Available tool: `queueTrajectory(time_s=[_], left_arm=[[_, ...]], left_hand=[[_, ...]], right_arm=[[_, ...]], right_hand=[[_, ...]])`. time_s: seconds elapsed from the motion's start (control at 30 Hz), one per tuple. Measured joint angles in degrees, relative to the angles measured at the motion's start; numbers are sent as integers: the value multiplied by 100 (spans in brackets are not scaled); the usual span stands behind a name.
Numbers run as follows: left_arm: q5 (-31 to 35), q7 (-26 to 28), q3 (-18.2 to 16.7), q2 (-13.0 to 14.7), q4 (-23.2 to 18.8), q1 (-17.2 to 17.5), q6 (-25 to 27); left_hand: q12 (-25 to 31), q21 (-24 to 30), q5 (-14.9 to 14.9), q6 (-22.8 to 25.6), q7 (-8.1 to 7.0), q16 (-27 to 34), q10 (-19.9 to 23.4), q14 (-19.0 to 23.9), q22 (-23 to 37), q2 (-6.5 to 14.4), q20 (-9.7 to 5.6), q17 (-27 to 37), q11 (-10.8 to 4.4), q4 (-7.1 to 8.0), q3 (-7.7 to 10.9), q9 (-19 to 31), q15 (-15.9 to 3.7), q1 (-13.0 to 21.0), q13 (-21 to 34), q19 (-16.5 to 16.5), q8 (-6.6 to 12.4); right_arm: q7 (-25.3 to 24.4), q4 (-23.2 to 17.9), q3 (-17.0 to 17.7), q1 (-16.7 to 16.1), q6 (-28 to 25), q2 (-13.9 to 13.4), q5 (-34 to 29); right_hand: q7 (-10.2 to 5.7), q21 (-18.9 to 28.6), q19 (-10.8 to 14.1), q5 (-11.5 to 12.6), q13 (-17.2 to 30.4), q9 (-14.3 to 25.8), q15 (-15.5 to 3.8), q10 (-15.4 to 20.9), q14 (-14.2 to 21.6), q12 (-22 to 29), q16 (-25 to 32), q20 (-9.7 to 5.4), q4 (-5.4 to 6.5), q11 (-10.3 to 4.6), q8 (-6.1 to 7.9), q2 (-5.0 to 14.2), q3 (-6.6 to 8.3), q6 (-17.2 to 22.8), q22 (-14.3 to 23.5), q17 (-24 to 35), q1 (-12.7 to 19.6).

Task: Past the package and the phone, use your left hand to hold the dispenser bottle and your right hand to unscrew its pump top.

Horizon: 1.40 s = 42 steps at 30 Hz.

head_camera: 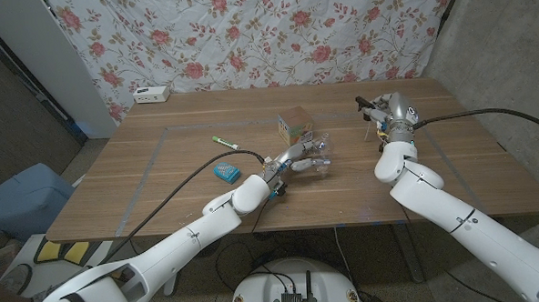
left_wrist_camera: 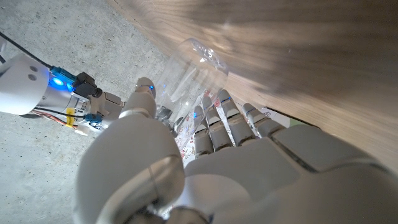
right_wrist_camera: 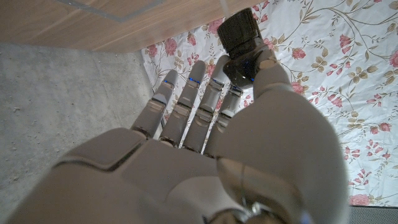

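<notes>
Head view: left hand (head_camera: 299,156) grips the clear dispenser bottle (head_camera: 317,158) mid-table, its pump top already unscrewed; right hand (head_camera: 391,114) moves near the far-right edge, fingers partly closed, holding the dark pump top.

The dispenser bottle (head_camera: 317,161) at mid-frame is partly hidden by the left hand (head_camera: 297,156); its pump top is off, held in the right hand.
</notes>
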Motion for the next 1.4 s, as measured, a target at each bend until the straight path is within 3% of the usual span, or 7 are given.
queueTrajectory(time_s=[0.6, 0.67, 1.33, 1.4], left_arm=[[183, 9, 61, -48, 260, -116, -219], [195, 7, 68, -50, 277, -126, -231], [310, 11, 142, -139, 552, -240, -360], [310, 11, 146, -146, 570, -247, -360]], left_hand=[[0, 0, -11, -152, -51, 0, -196, -215, -1, 40, 37, 1, -9, -10, 72, 0, 11, -96, 1, -37, 13], [0, 0, -12, -154, -51, 0, -205, -220, -1, 40, 62, 1, 0, 38, 137, 0, 6, -95, 1, -62, 13], [44, 28, -15, -181, -48, 0, -205, -237, -1, 86, 62, 2, 0, 24, 168, 1, -12, -79, 2, -61, 40], [45, 28, -16, -188, -55, 0, -205, -269, -2, 86, 61, 2, 0, 24, 168, 1, 19, -79, 2, -61, 40]], right_arm=[[129, 671, -255, 56, 370, 17, -255], [157, 694, -263, 57, 394, 9, -265], [571, 895, -314, 75, 543, -89, -171], [619, 895, -314, 75, 544, -89, -141]], right_hand=[[-82, 0, 13, 23, -59, -6, 0, -52, 0, -89, -45, -56, -7, -52, 21, 0, -7, -61, 0, 15, 0], [-123, 0, 12, 23, -63, -5, 0, -85, 0, -115, -70, -58, -7, -84, 21, 0, -7, -101, 0, 14, 0], [-358, 0, -7, 72, -127, 37, 55, -332, -270, -414, -250, -75, 15, -331, -84, -12, -31, -320, 0, 14, 75], [-344, 0, -28, 72, -149, 52, 72, -354, -321, -447, -273, -55, 13, -348, -91, 62, -42, -395, 0, 14, 150]])
